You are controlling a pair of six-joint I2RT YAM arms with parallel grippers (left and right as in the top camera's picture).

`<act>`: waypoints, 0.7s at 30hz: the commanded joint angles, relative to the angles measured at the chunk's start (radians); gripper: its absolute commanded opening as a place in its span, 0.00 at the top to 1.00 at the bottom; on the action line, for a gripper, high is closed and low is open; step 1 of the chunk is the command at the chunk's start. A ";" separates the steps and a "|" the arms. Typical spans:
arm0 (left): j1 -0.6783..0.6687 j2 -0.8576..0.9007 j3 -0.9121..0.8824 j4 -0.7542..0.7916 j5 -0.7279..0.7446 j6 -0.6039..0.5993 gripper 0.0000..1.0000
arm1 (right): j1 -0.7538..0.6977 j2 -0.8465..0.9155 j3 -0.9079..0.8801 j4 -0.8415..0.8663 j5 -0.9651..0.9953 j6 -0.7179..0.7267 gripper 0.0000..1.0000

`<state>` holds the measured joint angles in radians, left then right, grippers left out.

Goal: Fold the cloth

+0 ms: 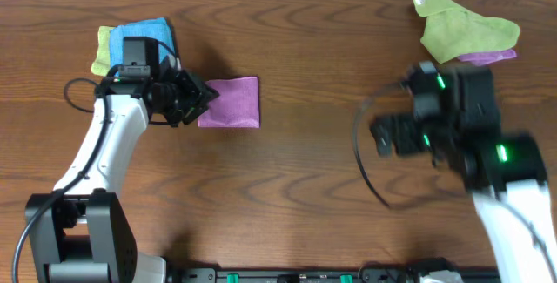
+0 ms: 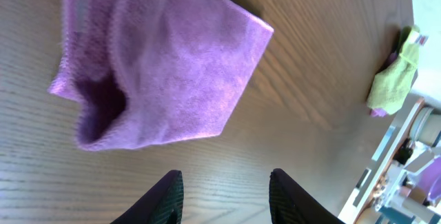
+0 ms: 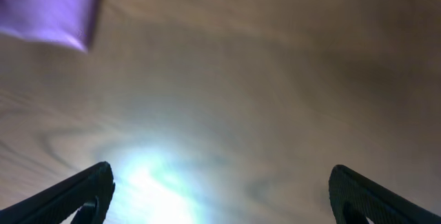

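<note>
Left gripper [image 1: 202,98]: I read its jaws as parted, with nothing between them. The soft purple-magenta microfibre cloth [image 1: 231,102] lies folded into a small rectangle on the brown wooden table [image 1: 305,178], just ahead of this gripper. In the left wrist view, bare wood shows between the fingers [image 2: 169,196] and the cloth. Right gripper [image 1: 383,135]: spread wide and empty, well apart from the cloth, which shows as a blur ahead and to its left. A crumpled lime-green cloth [image 1: 466,26] lies beyond it.
</note>
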<state>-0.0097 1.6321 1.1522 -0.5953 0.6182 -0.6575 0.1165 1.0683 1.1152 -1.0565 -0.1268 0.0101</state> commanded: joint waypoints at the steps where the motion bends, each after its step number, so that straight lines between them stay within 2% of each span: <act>1: -0.021 -0.024 -0.005 -0.003 -0.042 -0.014 0.58 | -0.062 -0.161 -0.137 0.038 -0.033 0.009 0.01; 7: -0.039 -0.024 -0.058 0.010 -0.089 -0.092 0.55 | -0.132 -0.386 -0.202 0.119 -0.005 0.132 0.01; 12: -0.040 -0.024 -0.183 0.117 -0.044 -0.163 0.54 | -0.140 -0.412 -0.202 0.129 0.048 0.135 0.01; 14: -0.040 -0.024 -0.229 0.165 -0.035 -0.189 0.50 | -0.140 -0.402 -0.202 0.130 0.063 0.135 0.01; 15: -0.040 -0.024 -0.249 0.183 -0.031 -0.192 0.46 | -0.140 -0.399 -0.202 0.130 0.071 0.135 0.01; 19: -0.039 -0.024 -0.302 0.230 -0.032 -0.206 0.16 | -0.140 -0.396 -0.202 0.129 0.071 0.135 0.01; 21: -0.039 -0.024 -0.319 0.263 -0.041 -0.227 0.13 | -0.140 -0.396 -0.202 0.129 0.071 0.135 0.01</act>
<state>-0.0479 1.6192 0.8513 -0.3550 0.5766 -0.8490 -0.0147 0.6739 0.9207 -0.9287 -0.0734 0.1265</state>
